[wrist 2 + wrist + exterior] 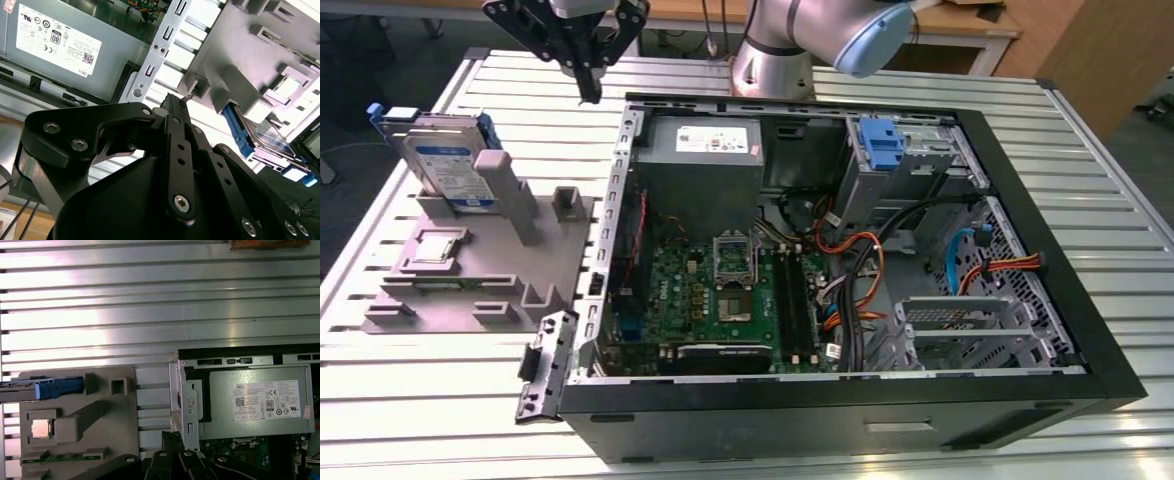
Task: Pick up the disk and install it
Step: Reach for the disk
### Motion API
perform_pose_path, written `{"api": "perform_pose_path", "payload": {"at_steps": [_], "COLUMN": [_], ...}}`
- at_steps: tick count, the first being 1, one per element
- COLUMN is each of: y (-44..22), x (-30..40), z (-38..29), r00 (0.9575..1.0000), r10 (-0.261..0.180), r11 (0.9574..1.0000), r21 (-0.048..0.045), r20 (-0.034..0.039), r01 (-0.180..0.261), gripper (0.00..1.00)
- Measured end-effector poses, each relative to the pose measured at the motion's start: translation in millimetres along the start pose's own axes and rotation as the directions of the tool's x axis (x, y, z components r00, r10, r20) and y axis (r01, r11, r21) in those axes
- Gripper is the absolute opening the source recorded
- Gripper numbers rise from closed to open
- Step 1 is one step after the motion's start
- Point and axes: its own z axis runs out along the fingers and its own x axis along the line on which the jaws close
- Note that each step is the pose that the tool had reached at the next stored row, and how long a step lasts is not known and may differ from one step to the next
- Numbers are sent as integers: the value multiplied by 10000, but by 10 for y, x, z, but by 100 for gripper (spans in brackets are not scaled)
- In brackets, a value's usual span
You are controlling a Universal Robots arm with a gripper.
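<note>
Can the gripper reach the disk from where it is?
Probably yes. The disk stands upright in the grey holder, top edge exposed; the gripper hangs above the table nearby, with nothing between them.

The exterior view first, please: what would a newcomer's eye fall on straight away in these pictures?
The open computer case lying on the slatted table draws the eye first, its green motherboard bared. At the exterior view's left, the disk stands upright on a grey fixture, blue rails showing. The gripper hangs shut and empty above the table, by the case's far corner.
</note>
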Motion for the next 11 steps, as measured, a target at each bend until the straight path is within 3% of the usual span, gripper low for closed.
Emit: {"api": "perform_pose_path", "payload": {"at_steps": [11], "y": [-2], "x": [31], "z": [1], "r00": [10000], "r10": [1], "r11": [10000], "r21": [0], "r20": [0], "r01": [-1], "gripper": [10]}}
